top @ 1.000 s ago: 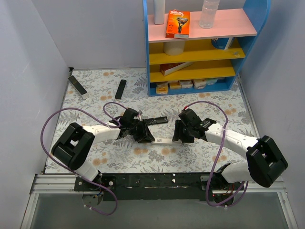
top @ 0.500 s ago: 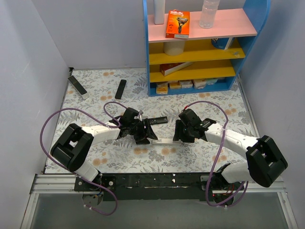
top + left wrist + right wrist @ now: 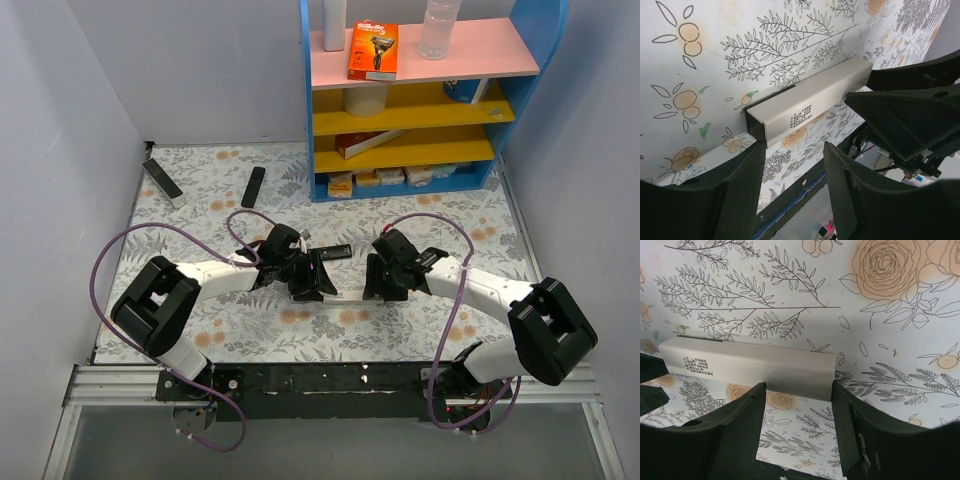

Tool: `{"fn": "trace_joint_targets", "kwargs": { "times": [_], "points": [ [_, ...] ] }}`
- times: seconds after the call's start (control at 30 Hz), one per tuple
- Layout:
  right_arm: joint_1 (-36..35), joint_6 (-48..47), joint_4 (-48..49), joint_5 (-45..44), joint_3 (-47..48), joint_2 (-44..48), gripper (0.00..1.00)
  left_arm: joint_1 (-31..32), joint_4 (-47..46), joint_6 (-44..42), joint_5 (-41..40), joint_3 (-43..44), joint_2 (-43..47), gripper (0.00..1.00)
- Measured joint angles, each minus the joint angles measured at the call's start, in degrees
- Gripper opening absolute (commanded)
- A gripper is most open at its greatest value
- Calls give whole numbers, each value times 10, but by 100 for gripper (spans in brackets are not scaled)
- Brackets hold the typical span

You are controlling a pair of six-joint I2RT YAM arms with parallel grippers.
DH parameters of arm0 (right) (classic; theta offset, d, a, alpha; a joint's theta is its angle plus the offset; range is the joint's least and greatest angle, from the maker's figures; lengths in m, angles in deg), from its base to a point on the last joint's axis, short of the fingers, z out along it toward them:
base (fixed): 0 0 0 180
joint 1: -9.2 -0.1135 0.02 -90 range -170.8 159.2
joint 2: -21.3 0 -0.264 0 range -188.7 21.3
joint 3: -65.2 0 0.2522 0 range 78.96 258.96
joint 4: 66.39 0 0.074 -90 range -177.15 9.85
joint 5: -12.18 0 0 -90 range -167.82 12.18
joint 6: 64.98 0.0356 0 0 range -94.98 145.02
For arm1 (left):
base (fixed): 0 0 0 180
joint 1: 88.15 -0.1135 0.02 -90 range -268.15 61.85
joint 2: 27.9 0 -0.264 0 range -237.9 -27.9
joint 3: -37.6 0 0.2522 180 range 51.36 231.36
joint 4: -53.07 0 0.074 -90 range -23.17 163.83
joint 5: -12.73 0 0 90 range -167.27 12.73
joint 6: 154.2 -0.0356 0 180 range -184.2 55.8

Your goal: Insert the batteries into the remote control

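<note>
The remote control (image 3: 343, 297), a slim white bar with a small grey dot marking, lies flat on the floral mat between my two grippers. My left gripper (image 3: 312, 283) is open at its left end. In the left wrist view the remote control (image 3: 805, 102) lies just past the fingertips of the left gripper (image 3: 794, 147), with nothing between the fingers. My right gripper (image 3: 379, 284) is open at the other end. The remote control's right end (image 3: 790, 371) lies across the gap just beyond the tips of the right gripper (image 3: 800, 386). The batteries are out of view.
A black remote (image 3: 330, 252) lies just behind the white one. Two more black remotes (image 3: 254, 186) (image 3: 163, 182) lie at the back left. A blue shelf unit (image 3: 410, 100) with boxes and bottles stands at the back right. The grey walls close in on both sides.
The left jaws, slightly open a second ago, now stand wider apart. The left gripper has edged slightly right along the white remote. The right gripper has barely moved.
</note>
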Motion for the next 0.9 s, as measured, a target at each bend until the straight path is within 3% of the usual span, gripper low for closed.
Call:
{"fn": "trace_joint_targets", "kwargs": {
  "times": [0.53,0.9],
  "points": [
    [-49,-7,-55,-30,51,-54,72,6,9,11,0,1,0,43],
    [-70,45,-72,-81,56,-54,79,10,-28,52,-5,1,-12,38]
  ]
}}
